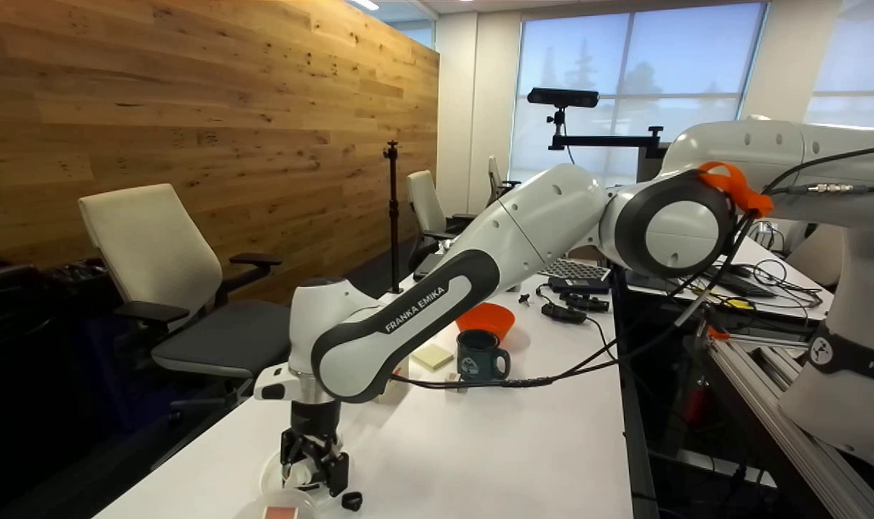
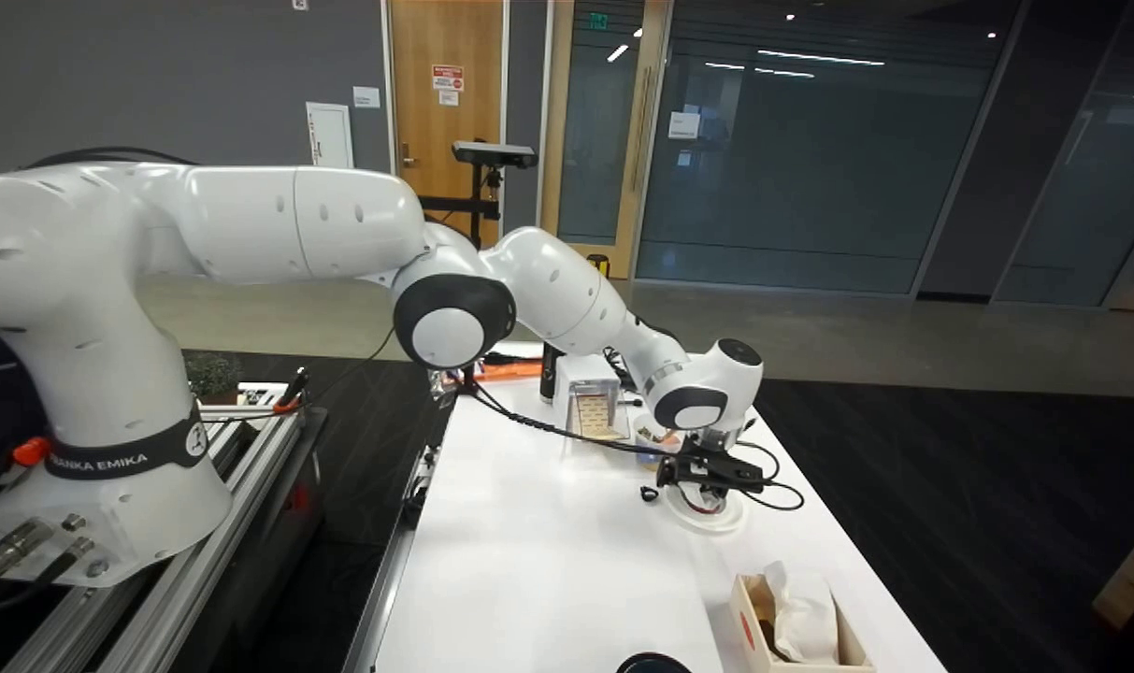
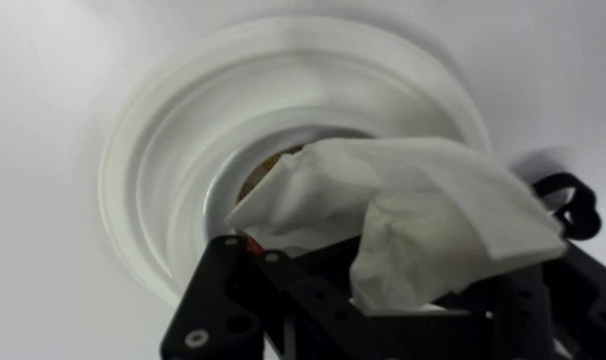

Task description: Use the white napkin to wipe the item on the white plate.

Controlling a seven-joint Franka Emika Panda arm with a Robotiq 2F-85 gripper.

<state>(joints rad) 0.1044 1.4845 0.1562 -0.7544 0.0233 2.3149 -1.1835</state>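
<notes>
Crumpled white napkin (image 3: pixel 412 225) pinched in the hand (image 1: pixel 310 472), over the partly hidden item (image 3: pixel 257 179) on the white plate (image 3: pixel 118 185), cannot tell whether touching it, small black loop (image 3: pixel 580 220) on the table (image 2: pixel 548 561) just beside the plate, cream box (image 2: pixel 849 645) standing apart.

Got my arm (image 2: pixel 295 224) stretched way out, elbow (image 1: pixel 681 227) bent up high and forearm (image 1: pixel 426 301) sloping down to my wrist (image 1: pixel 320 324). My gripper (image 1: pixel 310 473) points pretty much straight down, jaws pinched together, tips partly covered up in the wrist view.
</notes>
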